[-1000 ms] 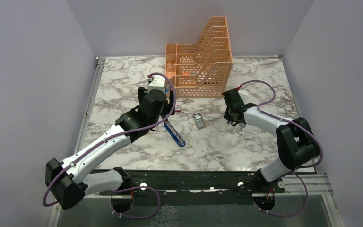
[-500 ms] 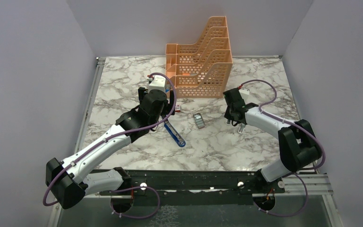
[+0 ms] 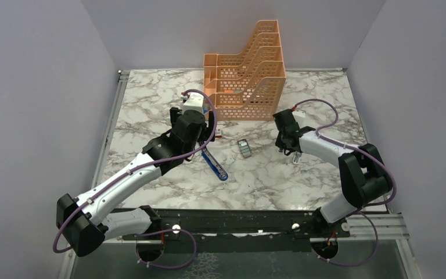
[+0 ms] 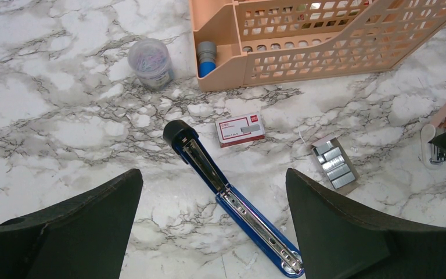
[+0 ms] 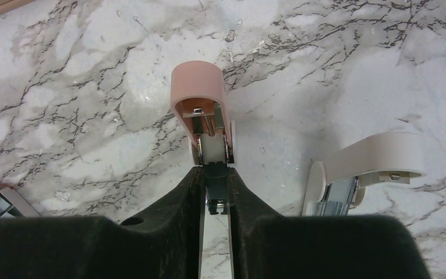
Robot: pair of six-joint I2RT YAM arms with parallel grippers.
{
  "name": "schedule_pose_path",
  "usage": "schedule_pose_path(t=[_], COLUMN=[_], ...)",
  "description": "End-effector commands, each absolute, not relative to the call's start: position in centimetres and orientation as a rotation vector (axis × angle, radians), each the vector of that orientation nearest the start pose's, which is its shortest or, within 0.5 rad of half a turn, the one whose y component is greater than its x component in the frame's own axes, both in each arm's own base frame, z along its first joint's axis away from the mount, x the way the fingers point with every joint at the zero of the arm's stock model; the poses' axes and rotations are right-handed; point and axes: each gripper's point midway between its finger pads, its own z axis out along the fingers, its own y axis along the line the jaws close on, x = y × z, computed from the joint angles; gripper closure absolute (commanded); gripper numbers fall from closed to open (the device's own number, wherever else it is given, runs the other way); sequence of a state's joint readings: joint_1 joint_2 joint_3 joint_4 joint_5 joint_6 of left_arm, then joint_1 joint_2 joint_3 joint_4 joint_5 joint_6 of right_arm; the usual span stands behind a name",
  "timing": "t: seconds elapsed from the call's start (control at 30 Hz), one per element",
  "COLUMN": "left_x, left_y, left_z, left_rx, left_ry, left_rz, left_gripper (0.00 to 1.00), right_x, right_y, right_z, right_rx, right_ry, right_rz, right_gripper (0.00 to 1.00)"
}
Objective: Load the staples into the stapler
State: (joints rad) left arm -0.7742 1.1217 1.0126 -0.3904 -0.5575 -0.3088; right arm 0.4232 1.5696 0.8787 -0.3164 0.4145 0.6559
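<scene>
Neither of our arms has really moved in the last second, so loading has not advanced. The left gripper (image 4: 212, 174) hangs, fingers spread wide, over the open blue stapler (image 4: 232, 200), while the right gripper (image 5: 215, 174) pinches the metal strip of a small pink piece (image 5: 197, 81). The staples (image 4: 335, 163) lie untouched in their tray, between the stapler and the right gripper.

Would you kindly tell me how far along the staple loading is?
Done: the slim blue stapler lies opened out flat, and the tray of staple strips sits out of its red-and-white box. In hand: nothing useful; the left pincer hovers open, the right pincer grips a small pink piece. Left: picking a strip, loading, closing.
</scene>
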Motion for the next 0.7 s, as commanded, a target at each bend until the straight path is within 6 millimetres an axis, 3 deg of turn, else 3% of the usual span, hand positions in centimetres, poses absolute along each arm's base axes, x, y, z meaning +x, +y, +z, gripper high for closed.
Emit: schedule_pose_path(t=[0.0, 0.43, 0.67], left_x=[30.1, 30.1, 30.1], left_y=[-18.0, -17.9, -18.0], left_z=[24.2, 24.2, 24.2], left_rx=[0.129, 0.129, 0.129], left_ry=[1.973, 1.973, 1.972], left_rz=[-0.126, -0.124, -0.126], left_gripper=[0.06, 0.06, 0.06], right_x=[34.0, 33.8, 34.1], right_y=[9.2, 9.6, 9.8], right_z=[3.9, 3.5, 4.6], right_rx=[0.465, 0.451, 0.45], right_ry=[2.414, 2.428, 2.403], right_rz=[-0.136, -0.106, -0.076], right_gripper=[0.77, 0.74, 0.69])
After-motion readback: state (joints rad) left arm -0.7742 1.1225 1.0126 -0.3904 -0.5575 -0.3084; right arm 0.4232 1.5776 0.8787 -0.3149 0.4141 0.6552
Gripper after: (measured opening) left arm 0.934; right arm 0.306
